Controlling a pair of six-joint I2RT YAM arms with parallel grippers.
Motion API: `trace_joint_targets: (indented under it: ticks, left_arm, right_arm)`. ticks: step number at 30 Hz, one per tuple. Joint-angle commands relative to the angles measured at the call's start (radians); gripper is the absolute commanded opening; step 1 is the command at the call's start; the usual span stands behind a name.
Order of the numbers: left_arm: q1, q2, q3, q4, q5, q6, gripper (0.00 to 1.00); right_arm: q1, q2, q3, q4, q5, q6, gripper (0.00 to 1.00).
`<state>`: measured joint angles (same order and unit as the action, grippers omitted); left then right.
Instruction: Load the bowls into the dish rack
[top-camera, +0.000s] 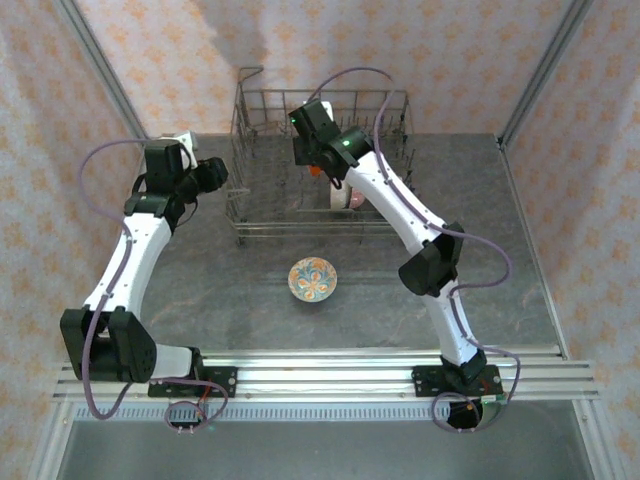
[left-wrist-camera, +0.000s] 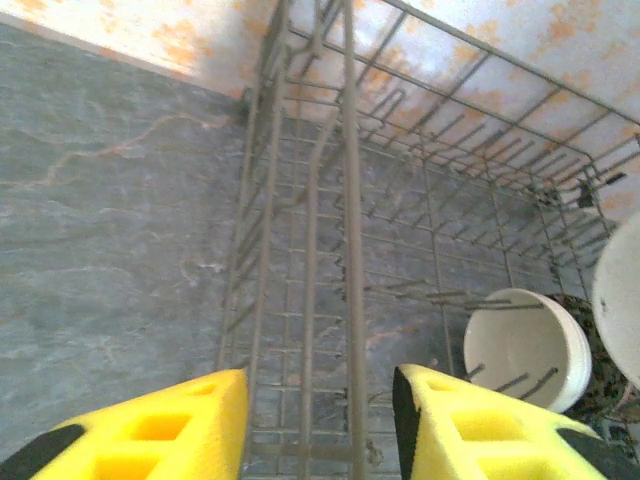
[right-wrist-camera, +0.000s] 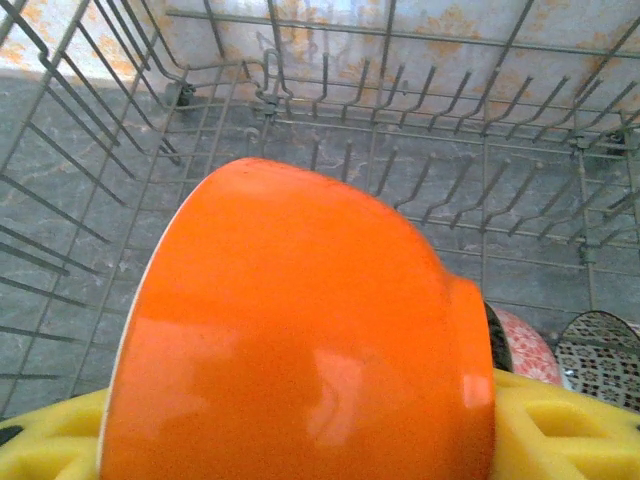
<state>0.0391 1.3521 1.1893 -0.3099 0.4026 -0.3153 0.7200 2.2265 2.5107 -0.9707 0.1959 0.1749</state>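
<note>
Orange bowl (right-wrist-camera: 300, 330) clamped in right tool (right-wrist-camera: 300, 415) over dish rack (left-wrist-camera: 349, 200), left tool (left-wrist-camera: 320, 400) apart beside rack

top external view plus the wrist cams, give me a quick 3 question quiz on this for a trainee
1. True or false: the right gripper holds the orange bowl over the dish rack.
2. Which bowl lies on the table, outside the rack?
A. white bowl
B. patterned bowl
C. orange bowl
3. Is the left gripper, beside the rack's left wall, open or shut?

Key: 1 true; 2 B; 3 open, with nothing between its fingers.
</note>
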Motion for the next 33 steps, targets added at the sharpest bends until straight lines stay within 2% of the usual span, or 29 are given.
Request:
trace_joint_targets:
  ticks: [1, 11, 20, 24, 33]
  left_arm:
    - [-0.002, 0.005, -0.049, 0.119, 0.11, -0.018, 0.43]
    - [-0.028, 0.064, -0.084, 0.195, 0.246, -0.025, 0.43]
    - [-0.079, 0.1, -0.055, 0.183, 0.29, -0.002, 0.25]
    - [-0.106, 0.108, -0.055, 0.181, 0.308, 0.002, 0.2]
    - [-0.132, 0.12, -0.057, 0.17, 0.294, -0.005, 0.19]
  right_arm:
    - [0.017, 0.036, 0.049, 0.035, 0.059, 0.027, 0.56]
    - [0.039, 0.096, 0.05, 0.024, 0.14, 0.058, 0.56]
    - [0.041, 0.147, 0.05, 0.032, 0.141, 0.064, 0.56]
    - [0.041, 0.17, 0.051, 0.038, 0.153, 0.061, 0.56]
    - [0.041, 0.196, 0.048, 0.002, 0.222, 0.034, 0.56]
